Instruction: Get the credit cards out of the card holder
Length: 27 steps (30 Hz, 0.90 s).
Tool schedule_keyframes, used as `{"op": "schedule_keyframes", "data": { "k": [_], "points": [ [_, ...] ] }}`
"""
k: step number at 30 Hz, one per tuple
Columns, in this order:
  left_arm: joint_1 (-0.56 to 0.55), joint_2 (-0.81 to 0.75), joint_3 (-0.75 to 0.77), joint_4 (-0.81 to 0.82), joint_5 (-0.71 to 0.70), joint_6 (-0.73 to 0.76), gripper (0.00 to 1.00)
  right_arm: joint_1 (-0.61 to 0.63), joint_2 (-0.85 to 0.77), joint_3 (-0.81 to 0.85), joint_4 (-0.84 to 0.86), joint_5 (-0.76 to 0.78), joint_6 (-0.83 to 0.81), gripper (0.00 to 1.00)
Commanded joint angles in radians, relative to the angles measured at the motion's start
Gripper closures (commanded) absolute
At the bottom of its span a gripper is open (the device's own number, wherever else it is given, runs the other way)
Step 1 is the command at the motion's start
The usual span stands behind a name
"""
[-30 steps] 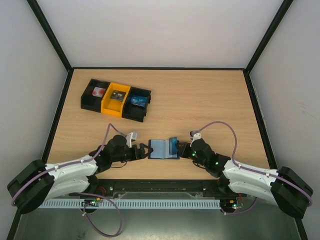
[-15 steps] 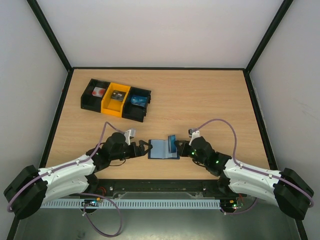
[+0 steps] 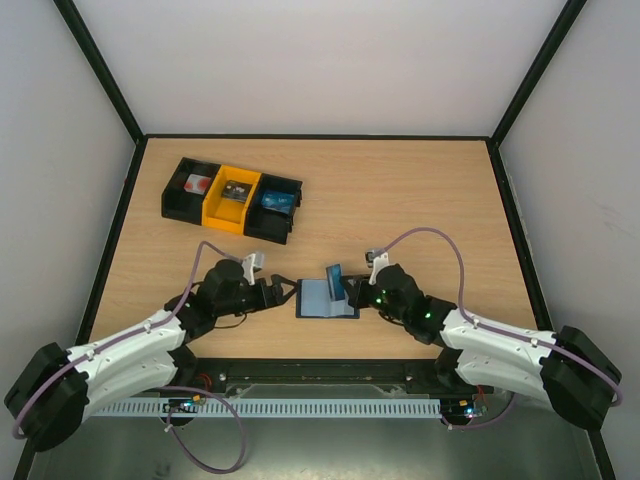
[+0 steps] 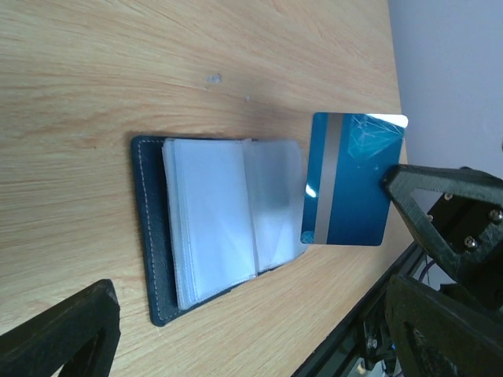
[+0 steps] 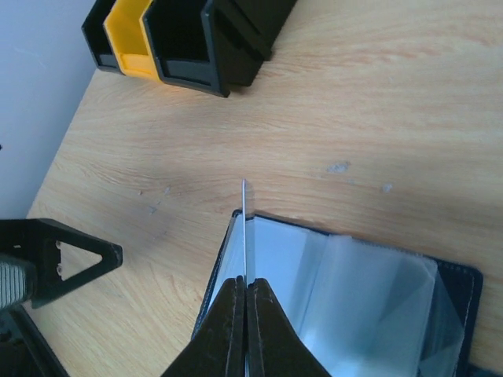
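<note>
The card holder lies open on the table, with dark edges and clear sleeves. My right gripper is shut on a bright blue credit card and holds it upright over the holder. In the left wrist view the whole face of the credit card shows, outside the sleeves. The right wrist view has it edge-on between the shut fingers of my right gripper, above the card holder. My left gripper stands open just left of the holder, with nothing between its fingers.
A row of bins stands at the back left: a black bin with a red-and-white item, a yellow bin and a black bin with something blue. The table's near edge runs close to the holder.
My right gripper has lifted the blue card up and a little to the left, out of the holder. The left gripper has stayed open and drawn slightly back from the holder's left edge.
</note>
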Motion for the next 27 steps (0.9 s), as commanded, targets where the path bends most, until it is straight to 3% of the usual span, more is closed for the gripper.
{"op": "schedule_keyframes", "data": {
  "k": [1, 10, 18, 27],
  "points": [
    [0.06, -0.031, 0.036, -0.044, 0.068, 0.013, 0.08, 0.007, 0.011, 0.067, 0.009, 0.033, -0.126, 0.98],
    [0.195, -0.102, 0.092, -0.088, 0.208, -0.066, 0.22, 0.122, 0.023, 0.098, 0.225, 0.192, -0.589, 0.98],
    [0.208, -0.121, 0.181, -0.104, 0.29, -0.139, 0.3, 0.241, 0.072, 0.115, 0.311, 0.286, -1.103, 0.98],
    [0.208, -0.117, 0.177, -0.026, 0.368, -0.243, 0.36, 0.335, 0.169, 0.128, 0.436, 0.47, -1.358, 0.98]
  ]
}}
